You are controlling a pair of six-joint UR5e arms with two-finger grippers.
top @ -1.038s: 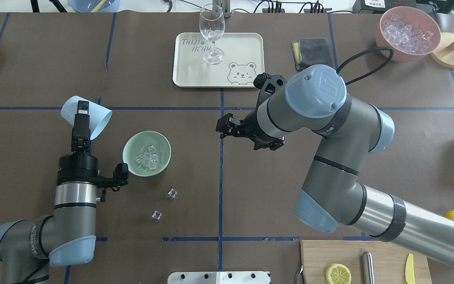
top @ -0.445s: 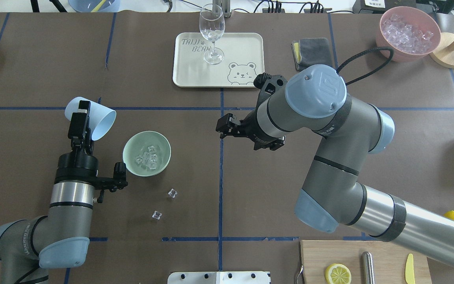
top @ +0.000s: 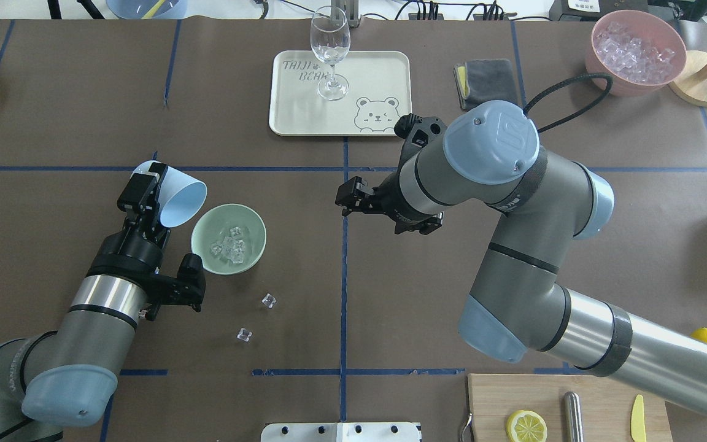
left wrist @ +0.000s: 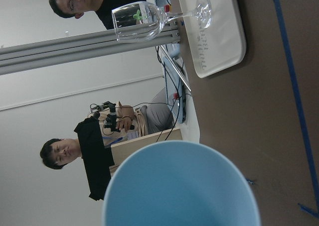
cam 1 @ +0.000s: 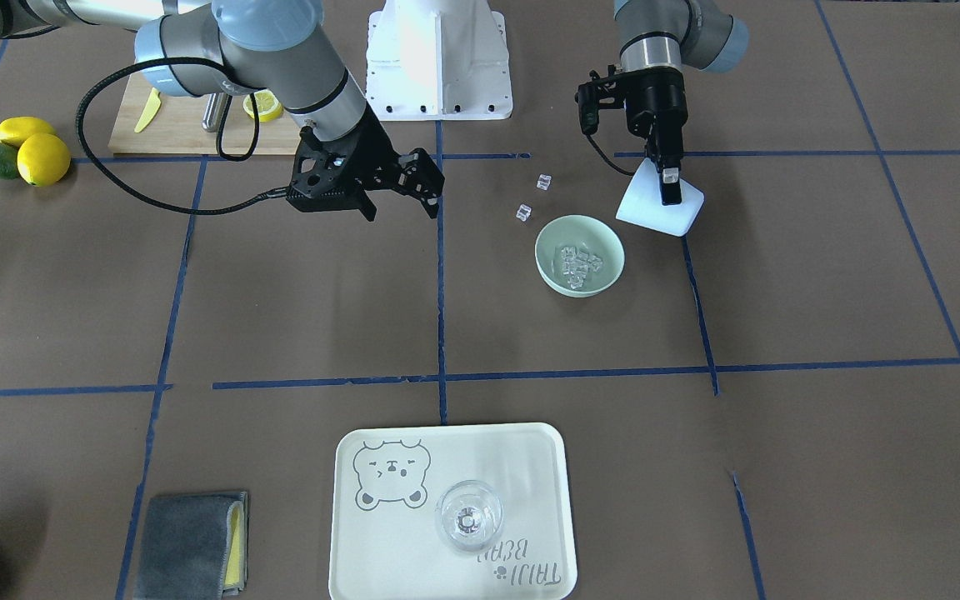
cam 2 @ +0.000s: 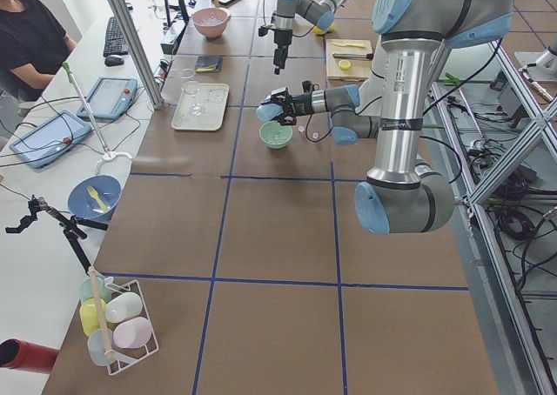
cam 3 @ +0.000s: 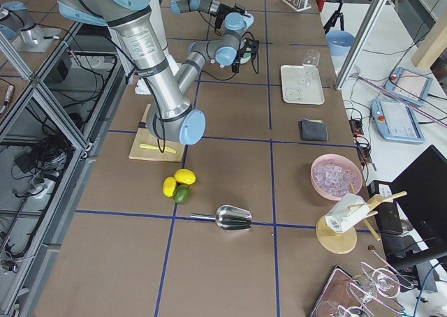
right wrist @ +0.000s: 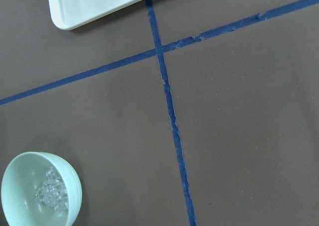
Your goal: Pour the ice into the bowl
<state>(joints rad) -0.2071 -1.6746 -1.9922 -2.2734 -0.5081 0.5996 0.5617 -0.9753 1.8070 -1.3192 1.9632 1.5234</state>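
The pale mint-green bowl (top: 255, 226) stands on the table left of centre and holds several clear ice cubes (top: 231, 245). It also shows in the front view (cam 1: 548, 247) and the right wrist view (right wrist: 74, 186). Two loose ice cubes (top: 268, 299) lie on the table near it. My left gripper (top: 152, 193) is shut on a light blue cup (top: 180, 197), tilted on its side with its mouth by the bowl's rim. The cup (left wrist: 182, 186) fills the left wrist view's bottom. My right gripper (top: 346, 202) hangs open and empty over the table's middle.
A cream tray (top: 384, 73) with a wine glass (top: 330, 52) sits at the far centre. A grey cloth (top: 485, 80) and a pink bowl of ice (top: 636, 52) are at the far right. A cutting board (top: 574, 411) with a lemon half is near right.
My left arm has swung the blue cup to the right, from well left of the bowl to its rim. The right arm has not moved.
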